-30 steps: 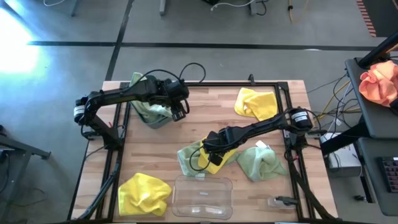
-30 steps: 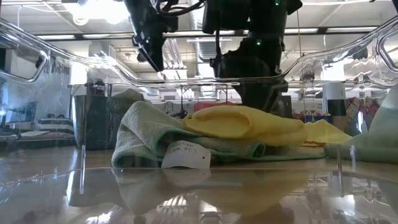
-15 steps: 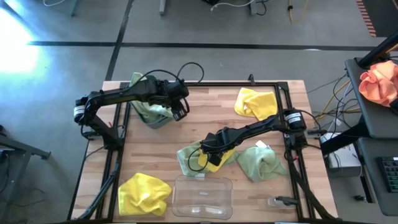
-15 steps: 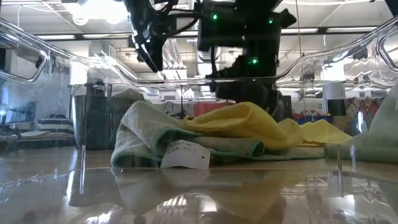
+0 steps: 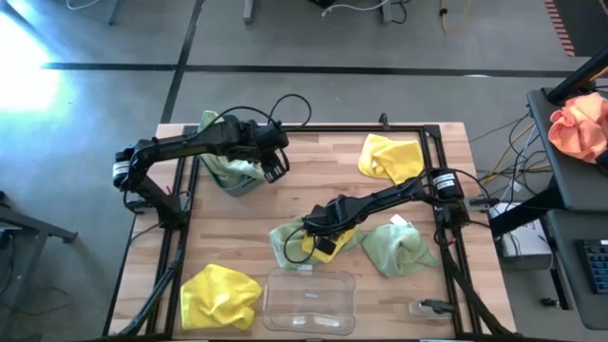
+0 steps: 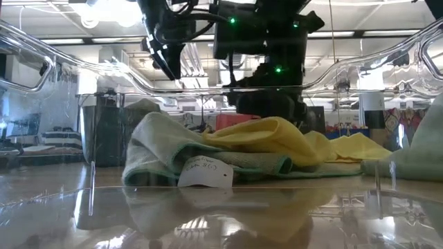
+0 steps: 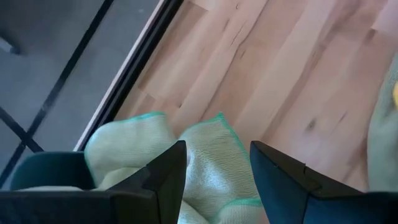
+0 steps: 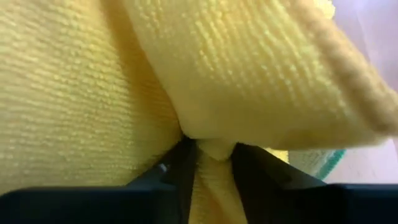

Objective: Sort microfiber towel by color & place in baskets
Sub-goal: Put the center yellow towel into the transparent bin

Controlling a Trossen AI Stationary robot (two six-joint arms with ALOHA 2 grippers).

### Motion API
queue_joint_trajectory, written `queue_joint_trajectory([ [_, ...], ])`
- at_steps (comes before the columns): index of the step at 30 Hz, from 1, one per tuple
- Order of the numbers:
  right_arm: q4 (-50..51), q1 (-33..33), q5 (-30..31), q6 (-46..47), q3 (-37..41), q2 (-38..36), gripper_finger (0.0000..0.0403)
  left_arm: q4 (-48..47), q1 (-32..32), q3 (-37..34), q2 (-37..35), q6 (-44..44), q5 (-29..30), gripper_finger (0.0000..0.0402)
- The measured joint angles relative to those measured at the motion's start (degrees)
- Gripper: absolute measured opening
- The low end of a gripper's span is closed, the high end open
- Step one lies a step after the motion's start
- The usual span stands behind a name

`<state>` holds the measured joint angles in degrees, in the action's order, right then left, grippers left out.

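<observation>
At the table's middle a yellow microfiber towel (image 5: pixel 344 237) (image 6: pixel 277 142) lies on top of a sage green one (image 5: pixel 285 239) (image 6: pixel 159 149). My right gripper (image 5: pixel 318 236) (image 8: pixel 211 165) points down into it and is shut on the yellow cloth. My left gripper (image 5: pixel 274 171) (image 7: pixel 214 168) hangs open above the dark teal basket (image 5: pixel 242 188) (image 7: pixel 37 174), where green towels (image 5: pixel 228 163) (image 7: pixel 124 149) lie heaped; it holds nothing. My right gripper pinches a raised fold of the yellow towel (image 8: pixel 214 148) between its two fingers (image 8: pixel 180 171), coming from above and pointing steeply down. The towel still rests on the green towel beneath it, bunched up around the fingers.
The clear basket (image 5: pixel 311 299) stands at the near edge. More towels lie loose: a yellow one at the far right (image 5: pixel 391 157), a yellow one at the near left (image 5: pixel 220 294), a green one at the right (image 5: pixel 399 247). An orange-pink bundle (image 5: pixel 579 123) sits off the table.
My right gripper has come down onto the yellow towel and shifted slightly toward the table's left. The towel's top, already a thick fold before, has changed shape around the fingers. The green towel beneath has stayed in place.
</observation>
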<state>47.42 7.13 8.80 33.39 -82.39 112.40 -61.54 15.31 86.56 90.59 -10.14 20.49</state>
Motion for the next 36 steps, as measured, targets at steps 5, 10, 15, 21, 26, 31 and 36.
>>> queue_joint_trajectory([
  [5, -0.2, -0.3, 1.5, 1.9, -2.9, -0.2, 0.0041, 0.0, 0.0, 0.0, 0.0, 2.4, 0.0, 0.0162],
  [10, -0.1, -0.3, 1.4, 2.6, -5.7, -0.3, 0.0013, 0.0, 0.0, 0.0, -0.1, 5.2, 0.0, 0.0162],
  [15, 0.2, -0.3, 1.2, 2.6, -9.3, -0.5, 0.0011, 0.0, 0.0, 0.0, -0.1, 7.8, 0.0, 0.0162],
  [21, 0.7, -0.3, 1.2, 2.7, -13.1, -0.5, 0.001, -0.6, 0.0, 0.0, -0.2, 11.0, 0.0, 0.0162],
  [26, 2.3, -0.4, 1.2, 6.8, -17.4, -0.5, 0.001, -1.6, 0.2, 0.0, -0.6, 13.2, 0.1, 0.0162],
  [31, 3.7, 0.4, -1.0, 11.1, -23.5, -0.5, 0.0011, -2.2, 0.8, 0.0, -0.6, 15.7, 0.1, 0.0162],
  [36, 3.6, 3.1, -1.2, 12.2, -30.2, -0.6, 0.0011, -2.5, 1.5, 0.0, -0.6, 17.7, 0.1, 0.0162],
])
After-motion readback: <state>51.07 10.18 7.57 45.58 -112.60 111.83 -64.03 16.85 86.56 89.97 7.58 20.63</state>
